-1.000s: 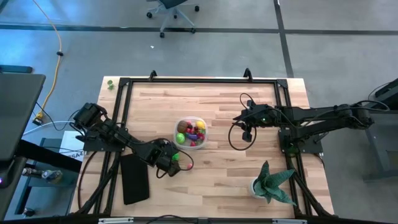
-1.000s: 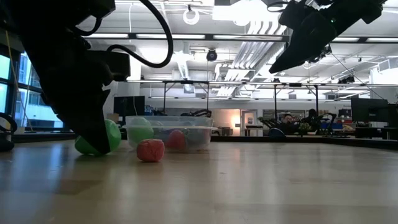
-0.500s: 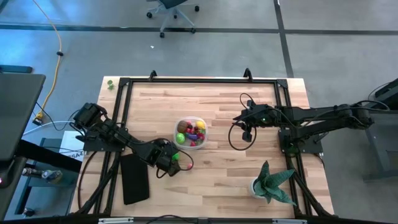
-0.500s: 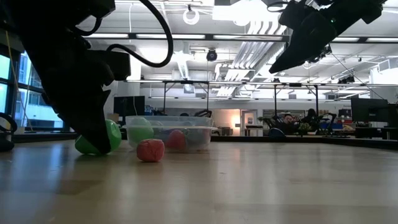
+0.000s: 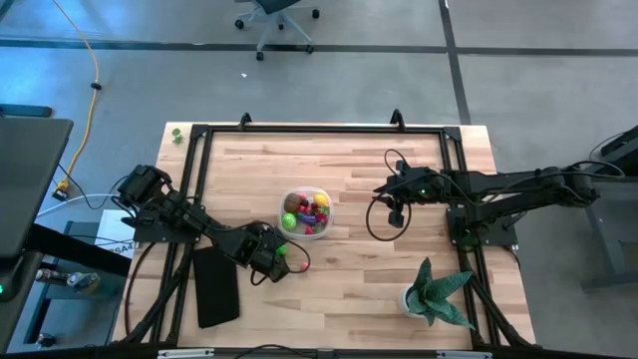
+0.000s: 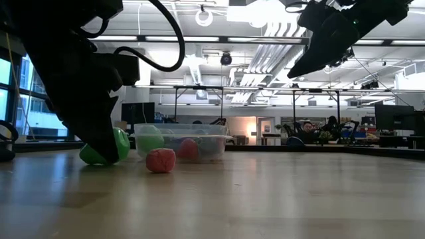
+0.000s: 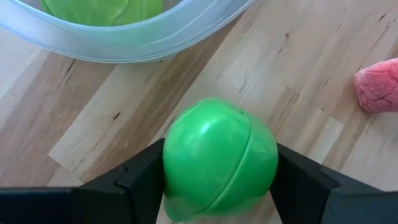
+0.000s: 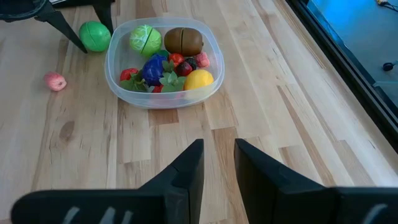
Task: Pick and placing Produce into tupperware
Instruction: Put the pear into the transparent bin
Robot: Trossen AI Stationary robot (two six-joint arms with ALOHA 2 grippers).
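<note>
While nothing has shifted over the last second, left gripper (image 7: pixel 219 186) sits low on the surface beside the tub (image 5: pixel 306 212), jaws pinching the green ball (image 7: pixel 219 158): grasp made, lift pending. Ball is round, no long axis; seam runs slanted. Right gripper (image 8: pixel 217 168) hovers apart, jaws narrowly spread.

No readable text, labels, brands or numbers except a few letters on a white sign at the left

A bright green ball (image 7: pixel 219 155) is seen between black fingers (image 7: pixel 142 180); pink fruit (image 7: pixel 377 85), a clear tub (image 8: pixel 163 62) and pale wood-grained bench (image 8: pixel 261 93) are shown.
</note>
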